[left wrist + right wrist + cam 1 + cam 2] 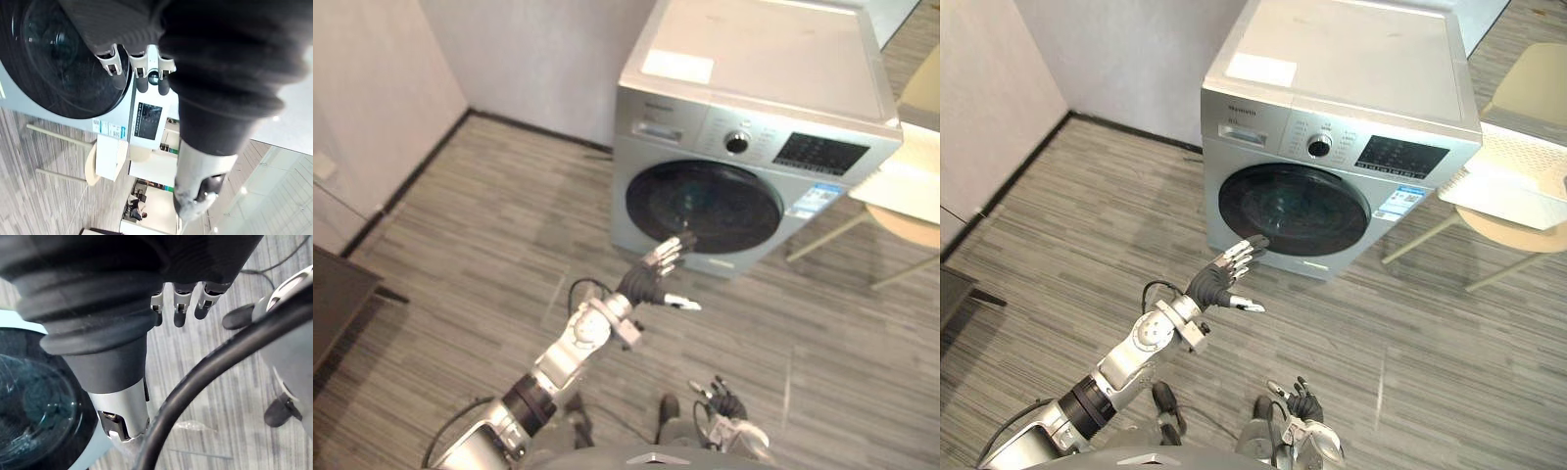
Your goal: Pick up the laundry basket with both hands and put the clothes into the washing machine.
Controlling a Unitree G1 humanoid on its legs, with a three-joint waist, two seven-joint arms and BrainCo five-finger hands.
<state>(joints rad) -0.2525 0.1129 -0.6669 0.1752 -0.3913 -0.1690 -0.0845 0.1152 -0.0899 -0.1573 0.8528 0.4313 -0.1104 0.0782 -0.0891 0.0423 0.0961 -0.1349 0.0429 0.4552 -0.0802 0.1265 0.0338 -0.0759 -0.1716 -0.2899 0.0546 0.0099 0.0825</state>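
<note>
Ahead, left eye: left hand (656,279) empty, fingers straight, tips just short of the washing machine door (705,206). Right eye: laundry basket (1518,181) on chair (1528,233), well right of those fingers. Left wrist: door past the fingertips. Right wrist: right hand (179,308) relaxed, empty, low at the robot's side.

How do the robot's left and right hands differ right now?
The left hand is raised out in front of the closed washing machine door; the right hand hangs low at its side. The left hand's fingers are stretched with the thumb spread wide; the right hand's look loosely relaxed. Both are open and hold nothing.
</note>
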